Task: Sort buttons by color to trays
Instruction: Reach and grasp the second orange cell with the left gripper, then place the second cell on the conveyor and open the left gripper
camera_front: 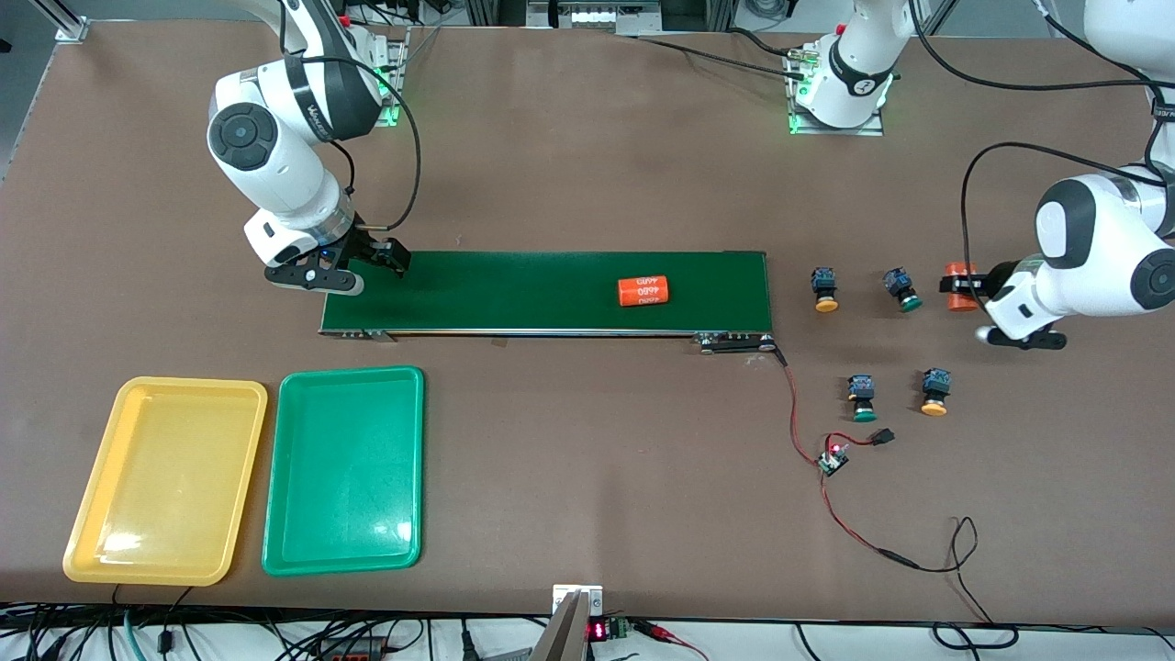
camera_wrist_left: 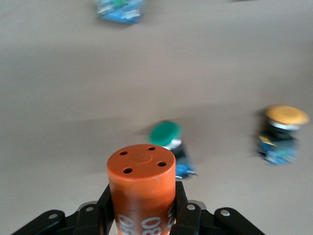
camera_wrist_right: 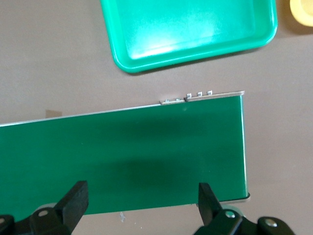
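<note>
Brown tabletop [camera_front: 587, 184] is spread under both arms, with a long dark-green conveyor belt [camera_front: 514, 292] laid across its middle and an orange cylinder [camera_front: 643, 291] lying on the belt toward the left arm's end. Nearer the front camera, at the right arm's end, a yellow tray [camera_front: 92, 542] and a green tray [camera_front: 294, 551] are set side by side, both without buttons. Four buttons are grouped on the table past the belt's end at the left arm's side: a yellow button [camera_front: 824, 288] and a green button [camera_front: 902, 289] in one row, and another green button [camera_front: 862, 397] and another yellow button [camera_front: 934, 392] nearer the camera. The left gripper [camera_wrist_left: 142, 215] is seen clamped on a second orange cylinder [camera_wrist_left: 141, 188] beside the first row. The right gripper [camera_wrist_right: 142, 196] is held over the belt's other end, jaws apart and holding nothing.
</note>
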Controlling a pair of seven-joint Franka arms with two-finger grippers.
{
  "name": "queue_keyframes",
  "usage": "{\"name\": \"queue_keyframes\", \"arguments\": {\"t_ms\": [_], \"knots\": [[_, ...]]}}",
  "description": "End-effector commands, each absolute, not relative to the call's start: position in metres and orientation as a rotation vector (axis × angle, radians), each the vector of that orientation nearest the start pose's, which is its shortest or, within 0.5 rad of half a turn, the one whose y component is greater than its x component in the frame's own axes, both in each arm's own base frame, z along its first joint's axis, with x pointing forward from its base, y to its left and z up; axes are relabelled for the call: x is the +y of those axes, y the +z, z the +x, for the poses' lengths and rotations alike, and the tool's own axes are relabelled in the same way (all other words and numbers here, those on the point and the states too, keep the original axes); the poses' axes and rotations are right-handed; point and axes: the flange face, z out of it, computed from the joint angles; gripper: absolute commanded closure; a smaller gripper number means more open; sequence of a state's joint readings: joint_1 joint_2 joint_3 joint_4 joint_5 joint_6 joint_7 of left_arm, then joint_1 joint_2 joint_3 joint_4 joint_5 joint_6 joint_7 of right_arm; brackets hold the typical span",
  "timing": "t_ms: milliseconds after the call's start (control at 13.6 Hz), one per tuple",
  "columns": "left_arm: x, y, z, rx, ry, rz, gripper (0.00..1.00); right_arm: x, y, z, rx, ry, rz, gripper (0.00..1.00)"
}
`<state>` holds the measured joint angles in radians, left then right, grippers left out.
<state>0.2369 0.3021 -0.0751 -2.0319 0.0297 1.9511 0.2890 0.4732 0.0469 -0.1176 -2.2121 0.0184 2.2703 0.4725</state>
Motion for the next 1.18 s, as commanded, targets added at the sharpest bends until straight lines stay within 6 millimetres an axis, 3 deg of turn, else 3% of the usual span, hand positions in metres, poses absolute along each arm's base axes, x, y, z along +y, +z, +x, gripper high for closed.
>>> {"name": "queue_keyframes", "arguments": {"t_ms": [0,221,295,368,663,737,884,1032,1105], "knots": [[0.021,0.289,0.548,0.621,0.598,-3.141,0.85,0.188,0.365,0.511,0.216,-0.016,-3.122,0.0],[-0.102,0.299,0.541,1.064,0.554,-3.051,0.88,0.185,0.366,0.511,0.236,0.023,-3.141,0.0],[-0.135,0.303,0.534,1.194,0.54,-3.013,0.88,0.189,0.367,0.51,0.257,0.019,-3.141,0.0],[-0.156,0.305,0.531,1.301,0.491,-2.98,0.89,0.19,0.368,0.51,0.269,-0.003,-3.148,0.0],[-0.219,0.299,0.521,1.757,0.302,-2.802,0.91,0.188,0.37,0.512,0.248,-0.029,-3.172,0.0],[-0.223,0.292,0.522,1.812,0.278,-2.78,0.91,0.188,0.373,0.514,0.255,-0.026,-3.171,0.0],[-0.248,0.287,0.519,2.025,0.164,-2.641,0.92,0.175,0.38,0.521,0.253,0.001,-3.178,0.0],[-0.25,0.27,0.509,2.116,0.123,-2.548,0.96,0.17,0.383,0.528,0.261,0.076,-3.196,0.0],[-0.253,0.27,0.508,2.181,0.091,-2.441,0.97,0.17,0.383,0.529,0.273,0.092,-3.199,0.0]]}}
